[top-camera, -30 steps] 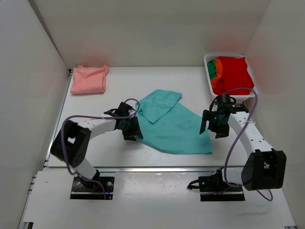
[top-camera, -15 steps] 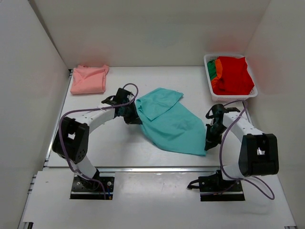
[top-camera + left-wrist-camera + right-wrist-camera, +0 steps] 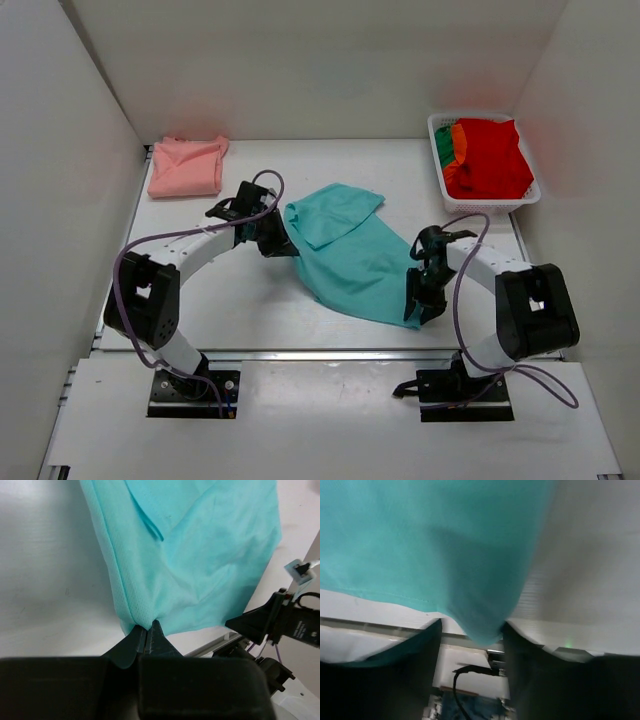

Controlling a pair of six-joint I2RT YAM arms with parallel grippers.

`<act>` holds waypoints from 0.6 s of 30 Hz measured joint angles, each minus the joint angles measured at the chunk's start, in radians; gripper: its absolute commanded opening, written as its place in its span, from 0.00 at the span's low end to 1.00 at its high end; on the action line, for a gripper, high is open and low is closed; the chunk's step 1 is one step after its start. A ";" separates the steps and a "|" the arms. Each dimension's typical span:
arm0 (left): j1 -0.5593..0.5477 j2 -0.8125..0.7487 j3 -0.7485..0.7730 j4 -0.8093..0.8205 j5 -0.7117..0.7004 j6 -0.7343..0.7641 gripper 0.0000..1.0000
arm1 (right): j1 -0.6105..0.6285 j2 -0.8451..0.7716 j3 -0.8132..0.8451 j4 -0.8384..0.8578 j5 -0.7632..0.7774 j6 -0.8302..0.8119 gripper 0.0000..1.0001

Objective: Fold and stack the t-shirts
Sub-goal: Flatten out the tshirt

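While the pink shirt [image 3: 186,167] lies folded at the far left corner of the surface [image 3: 230,300], the left end effector [image 3: 148,627] is pinched tight on the left edge of the teal shirt [image 3: 350,255]. Teal shirt spread mid-surface, one flap doubled over. Right end effector [image 3: 471,625] at its near right corner, cloth between parted fingers; grip cannot be told. Far right: white basket [image 3: 437,125], red shirt [image 3: 490,160] heaped inside, green shirt [image 3: 443,148] and orange cloth [image 3: 458,140] at its left

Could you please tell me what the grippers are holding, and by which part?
The left gripper pinches the teal t-shirt at a folded edge. The right gripper straddles its near corner; whether it is clamped cannot be told.
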 measured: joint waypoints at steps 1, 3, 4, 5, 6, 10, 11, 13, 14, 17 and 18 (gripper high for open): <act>0.002 0.000 -0.009 -0.001 0.003 0.000 0.00 | 0.028 0.004 -0.021 0.008 -0.004 0.006 0.23; 0.008 0.000 -0.016 -0.010 0.004 0.000 0.00 | 0.071 0.015 -0.054 0.016 -0.017 0.023 0.00; 0.014 0.000 -0.015 -0.014 0.005 0.000 0.00 | 0.078 0.019 -0.057 0.006 -0.023 0.032 0.00; 0.024 -0.001 -0.010 -0.023 0.007 -0.001 0.00 | 0.076 0.019 -0.051 -0.005 -0.020 0.034 0.00; 0.039 -0.001 0.009 -0.044 0.008 -0.003 0.00 | 0.064 0.019 -0.026 -0.030 -0.014 0.035 0.00; 0.120 0.055 0.318 -0.146 0.009 -0.033 0.00 | -0.041 0.066 0.405 -0.165 0.011 0.024 0.00; 0.138 0.097 0.460 -0.157 0.010 -0.042 0.00 | -0.071 0.099 0.569 -0.170 0.010 0.018 0.00; 0.179 0.207 0.795 -0.146 0.028 -0.071 0.00 | -0.119 0.196 0.920 -0.171 -0.002 0.000 0.00; 0.199 0.267 0.960 -0.140 0.051 -0.092 0.00 | -0.133 0.250 1.078 -0.174 -0.008 -0.005 0.00; 0.258 0.409 1.359 -0.053 0.146 -0.207 0.00 | -0.174 0.393 1.531 -0.145 -0.054 -0.002 0.00; 0.276 0.412 1.390 -0.011 0.180 -0.248 0.00 | -0.179 0.388 1.563 -0.114 -0.066 0.000 0.00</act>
